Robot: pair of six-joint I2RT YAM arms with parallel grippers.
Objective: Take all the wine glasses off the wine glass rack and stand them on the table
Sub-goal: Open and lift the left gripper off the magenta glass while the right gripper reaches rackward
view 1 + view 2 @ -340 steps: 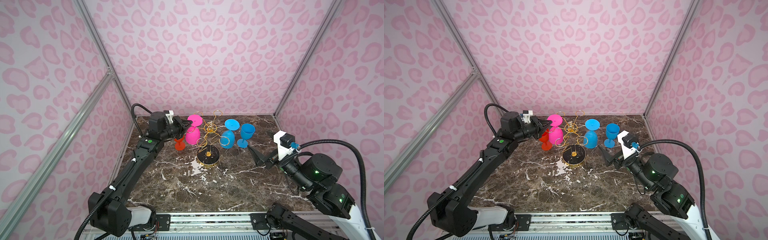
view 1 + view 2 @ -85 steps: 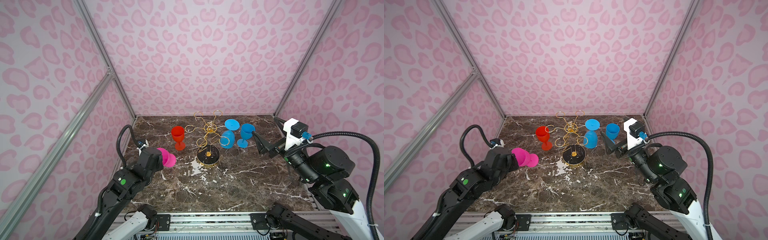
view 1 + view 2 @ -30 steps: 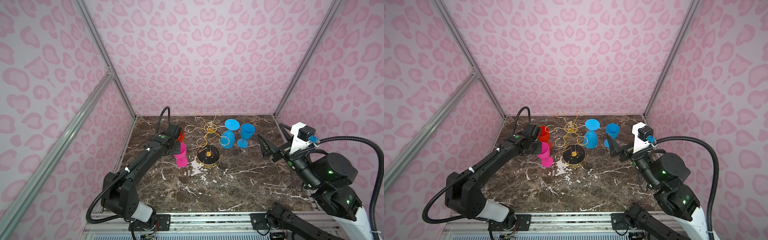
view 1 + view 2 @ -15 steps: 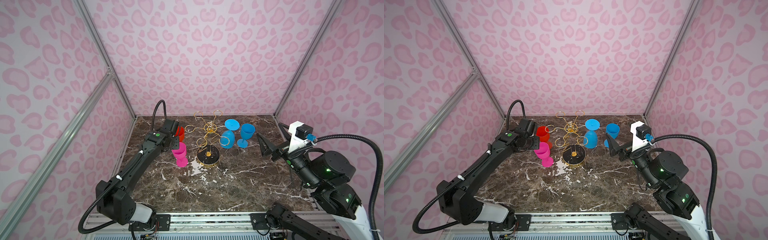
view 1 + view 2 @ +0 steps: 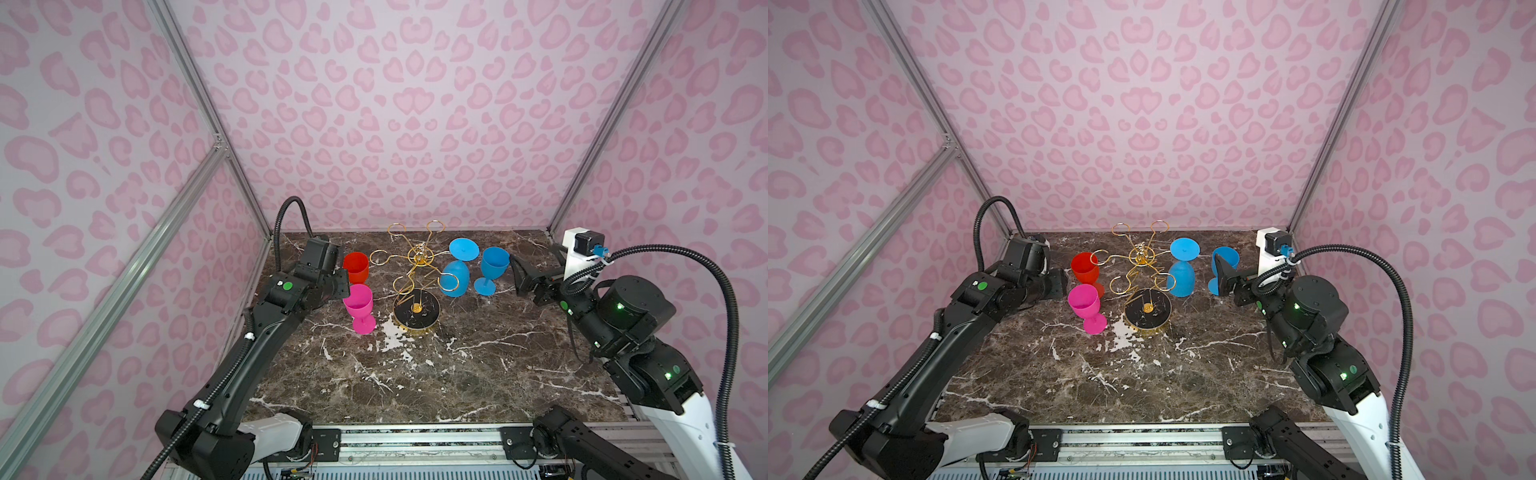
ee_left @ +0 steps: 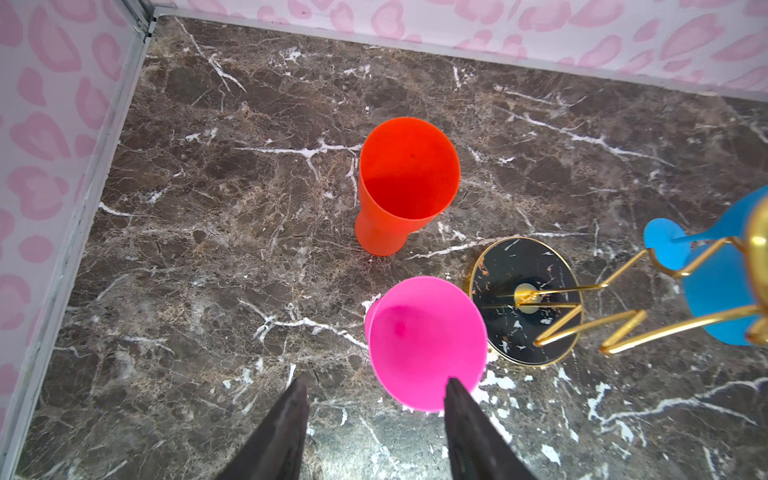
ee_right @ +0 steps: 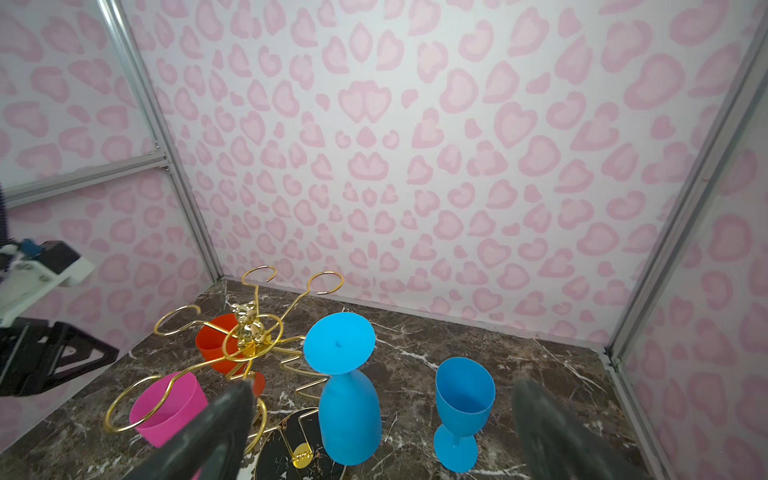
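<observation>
my left pincer was open, its dark fingers spread with nothing between them. in the left wrist view one fingertip overlapped the rim of the bright pink plastic wine glass; whether it touched i could not tell. that glass stood upright on the dark brown marble counter, off the rack and just left of its base. behind it, nearer the back wall, stood the orange-red plastic wine glass, also upright and close beside the pink one. the gold wire wine glass rack stood on its round black gold-rimmed base in the middle of the counter's far half. from a loop on its right side hung the upturned blue plastic wine glass, bowl down and foot up. just right of that, the upright blue plastic wine glass stood on the counter. my right pincer was wide open too and held nothing. it hovered near the right side of that upright blue glass, pointing toward the rack.
</observation>
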